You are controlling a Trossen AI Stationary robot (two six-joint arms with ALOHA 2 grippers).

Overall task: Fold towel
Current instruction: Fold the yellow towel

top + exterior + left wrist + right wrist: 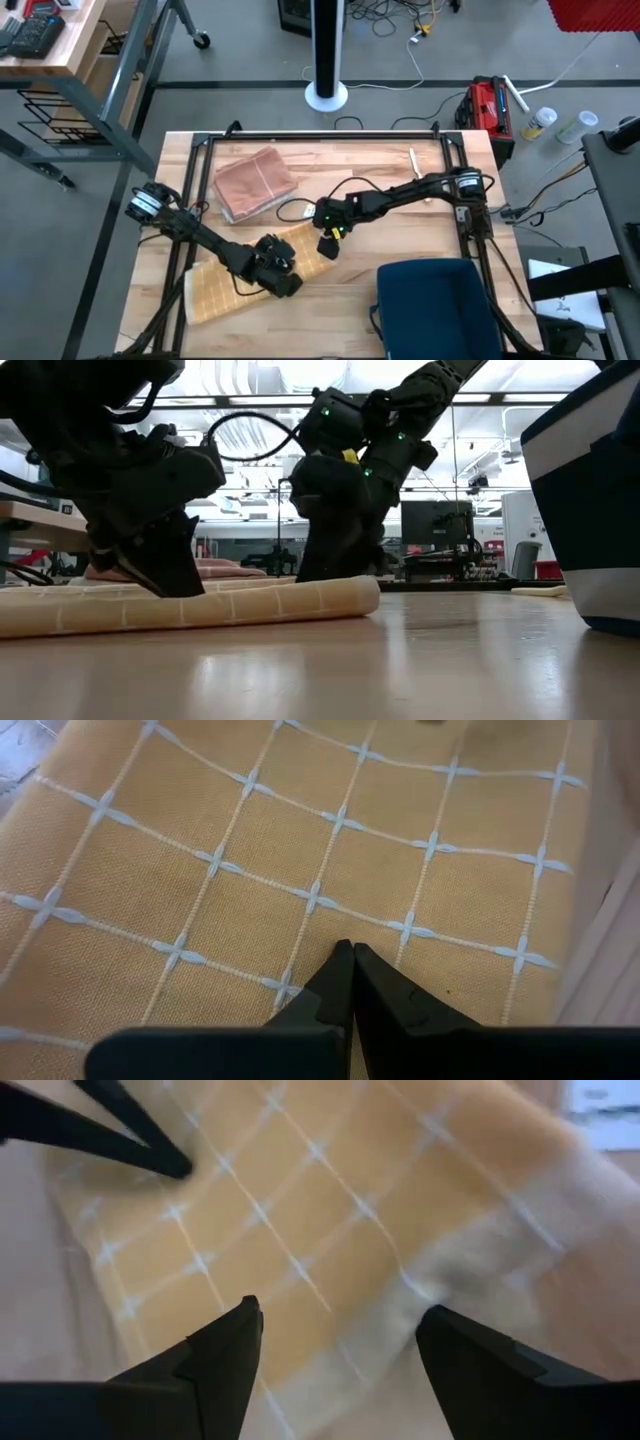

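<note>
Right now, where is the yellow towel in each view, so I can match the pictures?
High view: yellow towel at lower left of the table, under both arms.
Low view: long flat roll along the left.
Left wrist view: fills the picture.
Right wrist view: fills the middle.
Shared landmark: its pale grid lines; the low view shows only faint seams.

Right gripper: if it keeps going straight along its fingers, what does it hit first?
Most likely the yellow checked towel. The right gripper stands open, fingers pointing down at the cloth near its folded edge, nothing between. The gap to the towel is hard to judge.
</note>
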